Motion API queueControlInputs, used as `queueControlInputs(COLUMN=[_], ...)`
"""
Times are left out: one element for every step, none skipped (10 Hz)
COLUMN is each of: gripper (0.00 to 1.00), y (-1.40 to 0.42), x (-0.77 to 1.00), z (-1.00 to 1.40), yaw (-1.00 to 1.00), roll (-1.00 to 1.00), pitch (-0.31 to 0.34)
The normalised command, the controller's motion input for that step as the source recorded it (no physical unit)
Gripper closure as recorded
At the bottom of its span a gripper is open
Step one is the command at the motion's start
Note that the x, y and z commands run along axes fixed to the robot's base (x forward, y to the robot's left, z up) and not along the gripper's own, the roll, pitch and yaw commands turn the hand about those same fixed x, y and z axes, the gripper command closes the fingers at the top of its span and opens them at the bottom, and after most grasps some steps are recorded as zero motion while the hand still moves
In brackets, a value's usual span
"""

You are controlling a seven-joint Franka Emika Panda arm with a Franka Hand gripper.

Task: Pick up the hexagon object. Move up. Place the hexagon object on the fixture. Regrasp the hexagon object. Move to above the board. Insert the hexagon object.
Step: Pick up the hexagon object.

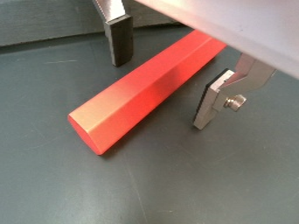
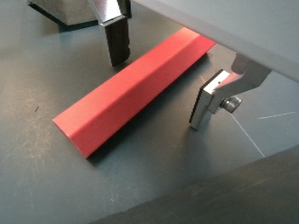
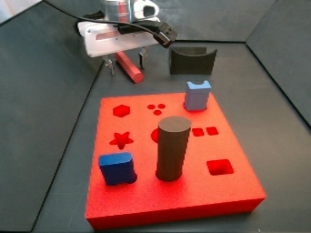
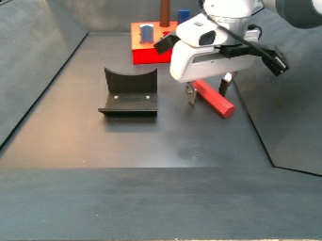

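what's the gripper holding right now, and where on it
Nothing yet: the gripper is open, its fingers straddling the hexagon object lying on the floor, apart from both sides.

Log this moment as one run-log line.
phase: pick up | gripper: open, straddling hexagon object | hexagon object: flat on floor, not lifted | fixture: empty | board: hexagon hole open
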Motion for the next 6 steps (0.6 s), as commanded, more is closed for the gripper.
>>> queueControlInputs(gripper=[0.0,0.0,0.0,0.0,1.0,1.0], y=[-0.05,-0.02,-0.07,-0.06,0.0,0.0], x=[0.0,0.0,0.0,0.0,0.0,0.0], z=[0.0,0.0,0.0,0.0,0.0,0.0], yaw=[0.0,0.0,0.0,0.0,0.0,0.0], roll=[0.02,0.0,0.06,0.06,0.0,0.0], pitch=[0.0,0.0,0.0,0.0,0.0,0.0])
